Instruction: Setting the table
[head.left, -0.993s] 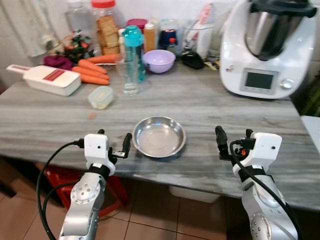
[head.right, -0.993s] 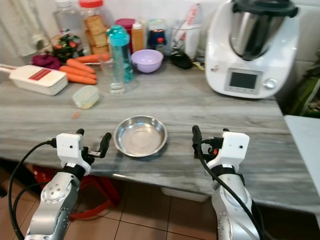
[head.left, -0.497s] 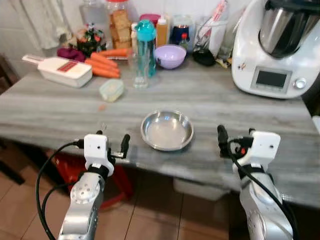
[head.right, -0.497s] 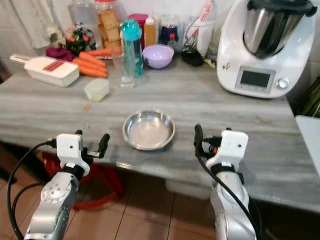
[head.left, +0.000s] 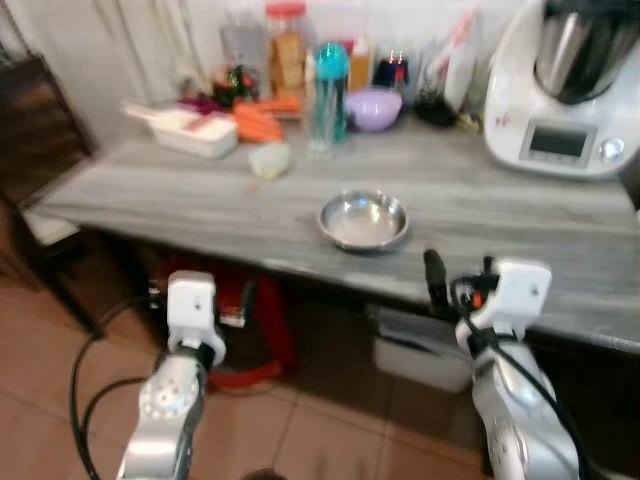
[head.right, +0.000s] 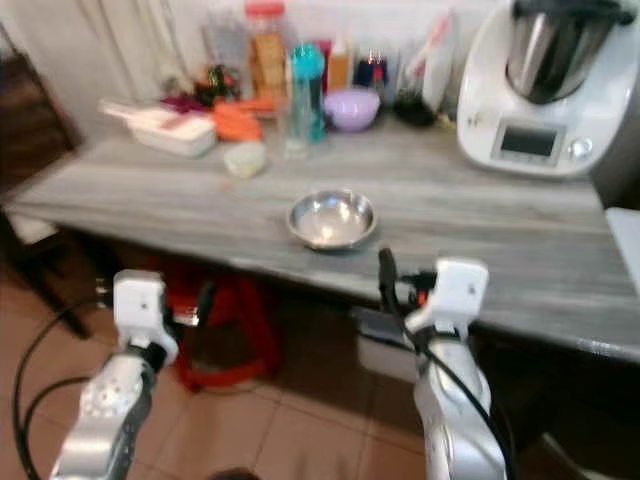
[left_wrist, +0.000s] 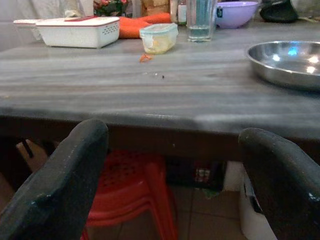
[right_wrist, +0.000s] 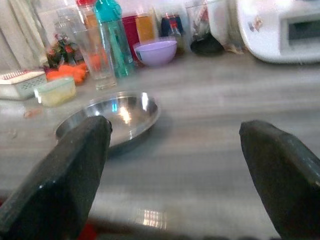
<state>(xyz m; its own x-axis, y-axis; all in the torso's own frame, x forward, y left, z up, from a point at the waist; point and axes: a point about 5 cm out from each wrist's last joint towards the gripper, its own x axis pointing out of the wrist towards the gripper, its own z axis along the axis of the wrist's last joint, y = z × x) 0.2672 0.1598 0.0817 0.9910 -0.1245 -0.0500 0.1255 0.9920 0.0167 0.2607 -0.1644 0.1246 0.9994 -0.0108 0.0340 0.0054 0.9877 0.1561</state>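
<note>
Robot backed off from counter (head.left: 200, 200), steel bowl (head.left: 362, 218) farther, no legible labels

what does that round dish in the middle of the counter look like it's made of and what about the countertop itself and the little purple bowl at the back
Round dish: looks like polished metal, probably stainless steel, with bright mirror glints. Countertop: grey with long streaks and a soft sheen, stone-like; whether it is real stone or laminate cannot be told. Purple bowl: smooth, evenly coloured, likely plastic, possibly glazed ceramic.
</note>
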